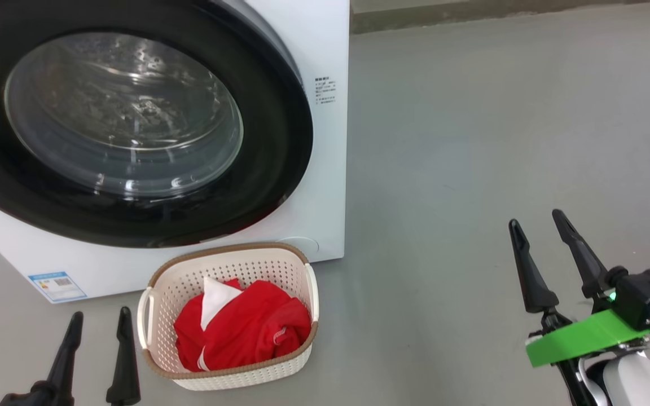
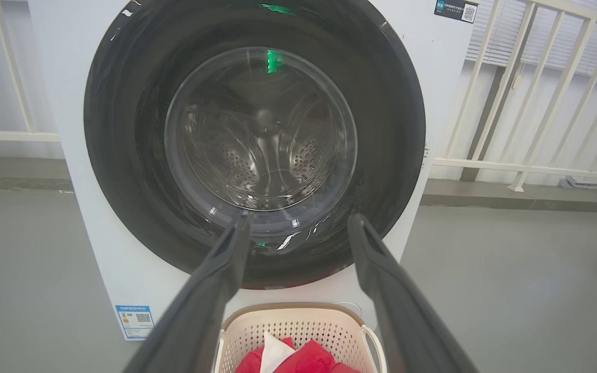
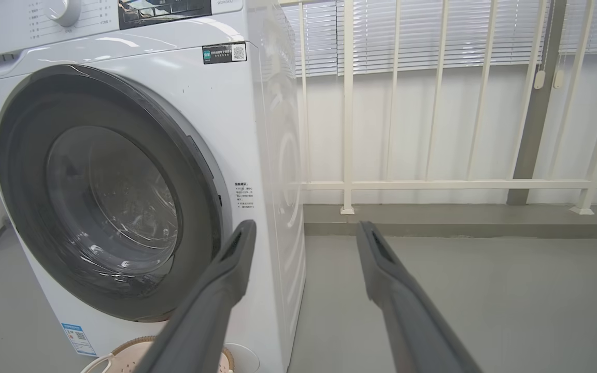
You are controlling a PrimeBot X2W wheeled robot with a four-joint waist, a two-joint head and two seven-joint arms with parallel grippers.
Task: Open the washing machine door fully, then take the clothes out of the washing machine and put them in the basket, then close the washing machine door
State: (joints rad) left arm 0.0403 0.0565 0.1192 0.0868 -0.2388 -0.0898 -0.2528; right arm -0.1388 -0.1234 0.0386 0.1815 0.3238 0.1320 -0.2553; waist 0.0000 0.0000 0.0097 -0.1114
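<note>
The washing machine [image 1: 328, 169] is a white front-loader. Its washing machine door [image 1: 280, 141], with a glossy black rim and clear glass, lies shut flat against the front, and the steel drum behind the glass [image 2: 259, 155] looks bare. On the floor just in front stands the cream basket [image 1: 246, 379] with the red and white clothes [image 1: 246, 330] piled inside. My left gripper [image 1: 101, 313] hovers open just left of the basket, with nothing between its fingers, and points at the door [image 2: 122, 129]. My right gripper [image 1: 535, 218] is open and holds nothing, well to the right over the floor.
Grey floor [image 1: 471, 141] stretches to the right of the machine. Behind it, a low kerb [image 3: 459, 220] carries a white railing [image 3: 347, 129] in front of window blinds. A blue label [image 1: 57, 285] sits at the machine's lower left corner.
</note>
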